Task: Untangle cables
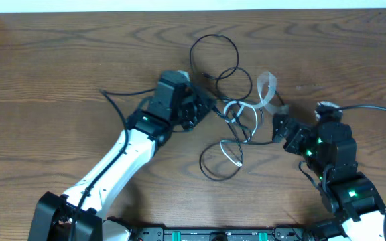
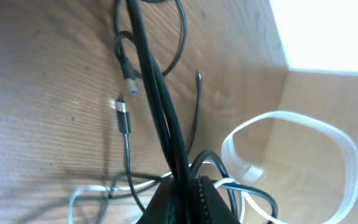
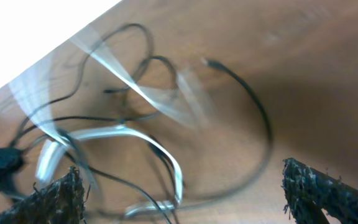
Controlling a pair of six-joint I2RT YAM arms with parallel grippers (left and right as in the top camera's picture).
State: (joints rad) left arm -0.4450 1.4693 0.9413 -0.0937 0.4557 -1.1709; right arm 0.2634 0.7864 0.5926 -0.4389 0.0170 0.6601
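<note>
At the middle of the brown wood-grain counter [image 1: 59, 60] lies your tangle: thin black cords [image 1: 213, 35] looped together with one flat white cord [image 1: 238, 108]. From that knot, one black ring lies toward 12 o'clock. Another loop, black with white alongside, trails toward 6 o'clock.

Your left hand [image 1: 205, 107] sits at the knot's 9 o'clock edge, pressed together and pinching a bundle of the black cords. On its wrist camera those strands run straight up out of the fingers in a tight line. Two small metal-tipped plugs [image 2: 124, 117] lie on the counter at 10 o'clock from that grip, near each other. A wide loop of the white cord arcs at 3 o'clock of it.

Your right hand [image 1: 278, 127] is at 4 o'clock of the knot, its fingers [image 3: 58, 196] spread wide with nothing between them. White and black strands lie just ahead of it. A blurred pale ribbon of white cord stands up at 1 o'clock of the knot.
</note>
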